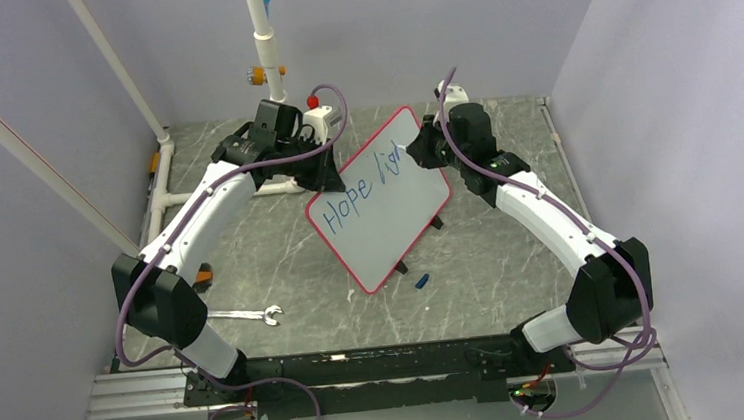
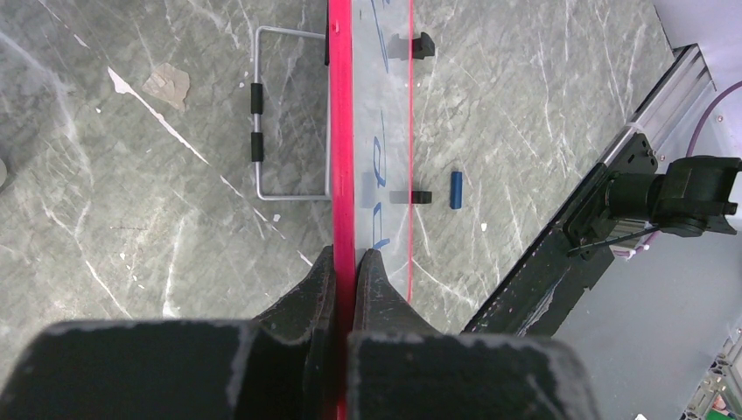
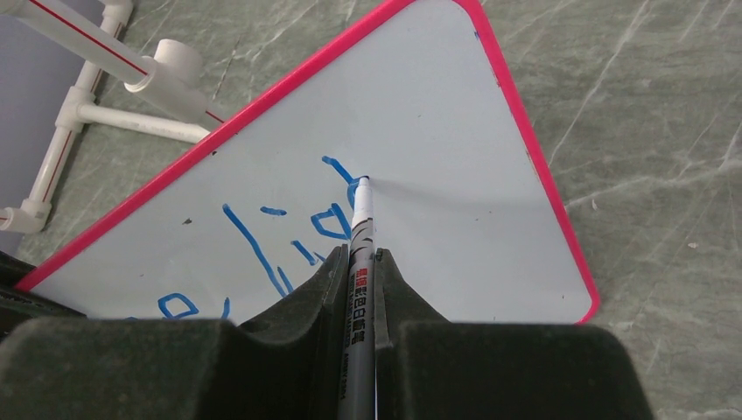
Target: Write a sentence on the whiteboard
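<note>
The whiteboard point(image 1: 388, 214), white with a red border, stands tilted mid-table on black feet. Blue writing point(image 1: 361, 189) reads "Hope lig" with a further stroke begun. My left gripper point(image 1: 323, 174) is shut on the board's upper left edge; in the left wrist view the fingers point(image 2: 346, 262) clamp the red rim point(image 2: 342, 131). My right gripper point(image 1: 414, 152) is shut on a grey marker point(image 3: 360, 262), whose tip point(image 3: 362, 180) touches the board point(image 3: 437, 131) at the end of the blue writing point(image 3: 328, 223).
A blue marker cap point(image 1: 422, 280) lies near the board's foot, also in the left wrist view point(image 2: 456, 189). A wrench point(image 1: 246, 315) lies front left. A white pipe frame point(image 1: 265, 48) stands at the back. A wire stand point(image 2: 280, 114) lies behind the board.
</note>
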